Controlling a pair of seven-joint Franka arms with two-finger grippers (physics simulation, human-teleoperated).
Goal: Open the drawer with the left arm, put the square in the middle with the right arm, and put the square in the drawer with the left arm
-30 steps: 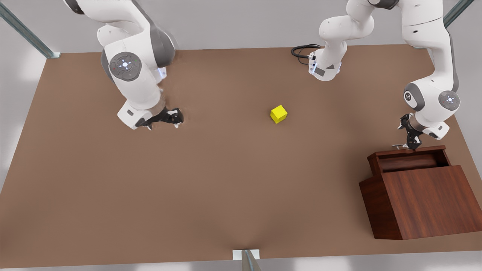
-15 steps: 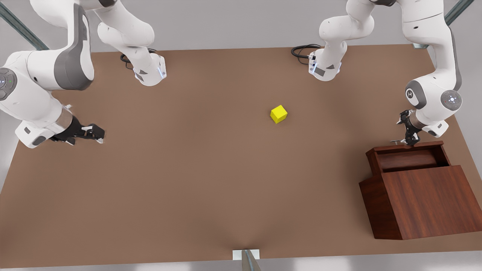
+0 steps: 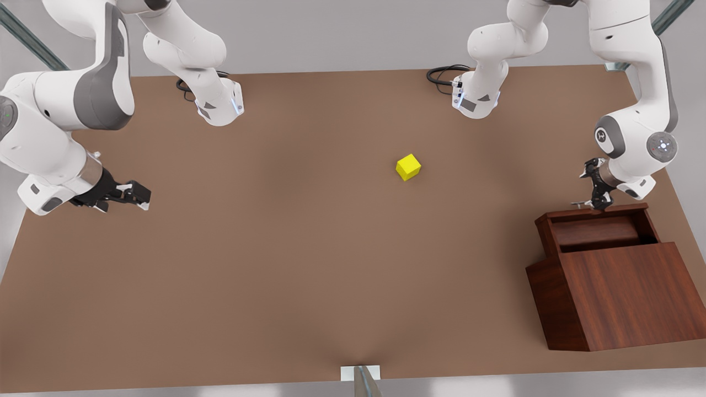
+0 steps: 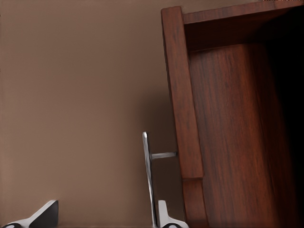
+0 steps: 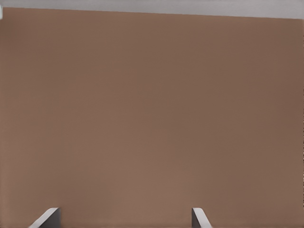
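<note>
The yellow square [image 3: 408, 166] sits on the bare brown tabletop near the middle, with neither gripper close to it. The reddish-brown drawer [image 3: 595, 231] stands pulled out of its wood cabinet [image 3: 623, 292] at the front view's right. My left gripper [image 3: 598, 201] is at the drawer's silver handle [image 4: 147, 175]. It is open, and the bar lies just inside one finger [image 4: 166, 216], far from the other. My right gripper [image 3: 135, 194] hangs open over bare table at the front view's far left, nothing between its fingertips [image 5: 47, 216].
Both arm bases [image 3: 220, 105] [image 3: 474, 99] stand along the table's far edge, a black cable [image 3: 441, 74] beside the second. A small white bracket [image 3: 361, 374] sits at the near edge. Bare tabletop [image 3: 287, 248] stretches between the square and the right gripper.
The right arm swung from near the table's middle to the front view's far left, then nearly stopped. The left gripper and drawer front shifted toward the far edge; the drawer slid out slightly more.
</note>
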